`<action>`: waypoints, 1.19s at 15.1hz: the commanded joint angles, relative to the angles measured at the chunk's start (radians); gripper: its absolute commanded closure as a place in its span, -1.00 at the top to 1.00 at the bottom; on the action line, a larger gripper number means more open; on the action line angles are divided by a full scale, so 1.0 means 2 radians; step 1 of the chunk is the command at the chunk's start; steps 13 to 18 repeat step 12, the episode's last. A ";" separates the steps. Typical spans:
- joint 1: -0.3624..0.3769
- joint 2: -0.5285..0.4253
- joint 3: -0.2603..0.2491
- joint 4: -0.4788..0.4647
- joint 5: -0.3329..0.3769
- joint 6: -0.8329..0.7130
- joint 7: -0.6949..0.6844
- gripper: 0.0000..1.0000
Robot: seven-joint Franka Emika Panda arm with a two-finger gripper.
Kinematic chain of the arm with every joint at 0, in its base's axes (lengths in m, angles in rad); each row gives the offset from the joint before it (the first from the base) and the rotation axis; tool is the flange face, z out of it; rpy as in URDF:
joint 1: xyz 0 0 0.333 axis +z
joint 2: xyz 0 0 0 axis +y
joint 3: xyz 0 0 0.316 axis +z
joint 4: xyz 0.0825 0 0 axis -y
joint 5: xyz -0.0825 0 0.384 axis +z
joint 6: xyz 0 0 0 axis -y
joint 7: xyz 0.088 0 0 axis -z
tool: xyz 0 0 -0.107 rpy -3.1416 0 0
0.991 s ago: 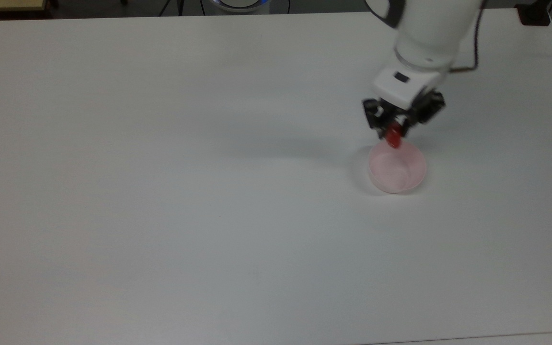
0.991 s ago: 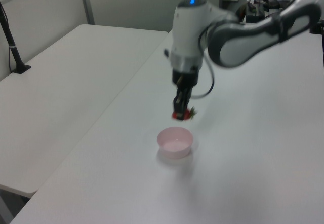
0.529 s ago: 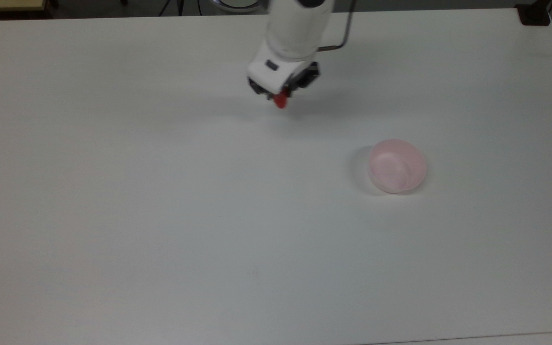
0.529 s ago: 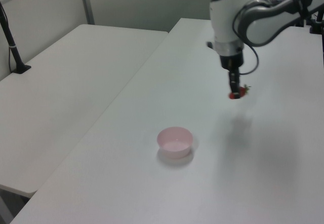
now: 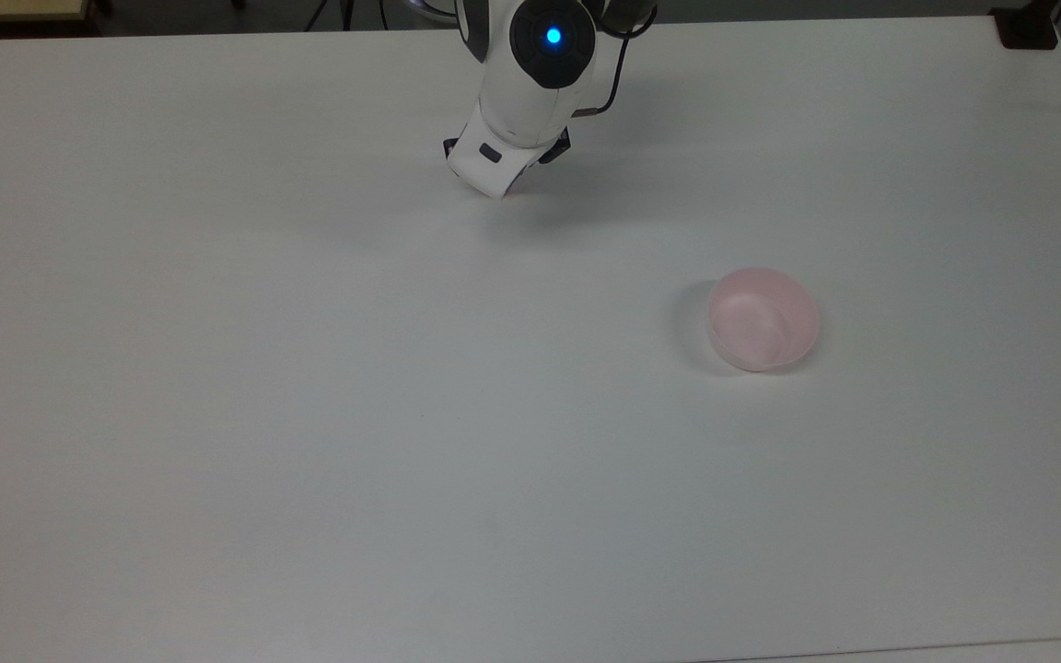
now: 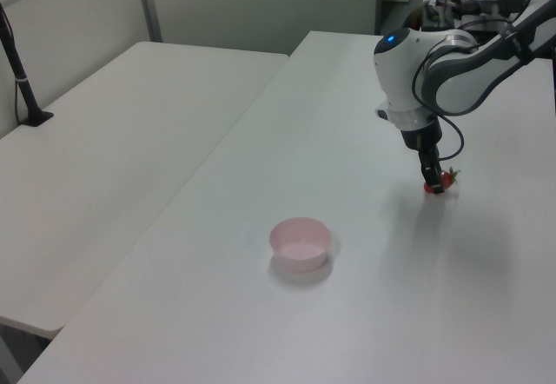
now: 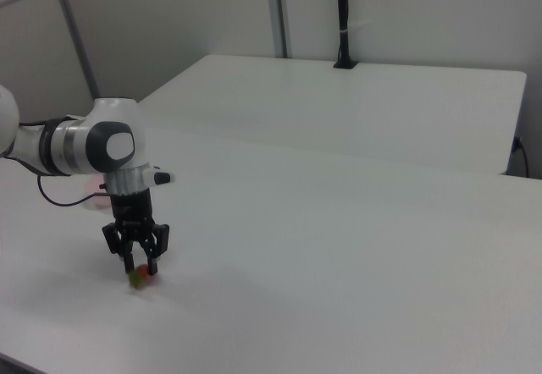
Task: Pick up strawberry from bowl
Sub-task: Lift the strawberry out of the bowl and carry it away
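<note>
Gripper [image 7: 138, 271] low over the white table [image 5: 309, 414], fingers narrowed around the strawberry [image 6: 442, 181], red fruit pinched at the tips with the green cap poking out to the left view's right. In the right view, strawberry [image 7: 141, 278] at or just above the tabletop, contact hard to tell. Bowl [image 5: 763, 319] pale pink, upright and holding nothing, well apart from the gripper, toward the top view's right and lower down. In the left view, bowl [image 6: 300, 243] nearer the camera, gripper [image 6: 433, 186] farther back to the left view's right. Blue light lit on the arm [image 5: 553, 37] above the wrist
</note>
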 commanded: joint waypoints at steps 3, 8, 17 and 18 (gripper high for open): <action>-0.016 -0.076 -0.001 0.077 -0.016 -0.104 0.024 1.00; -0.065 -0.077 0.000 0.191 0.010 -0.151 0.023 1.00; -0.066 -0.078 -0.019 0.205 0.006 -0.154 0.023 1.00; -0.066 -0.078 -0.019 0.205 0.006 -0.154 0.023 1.00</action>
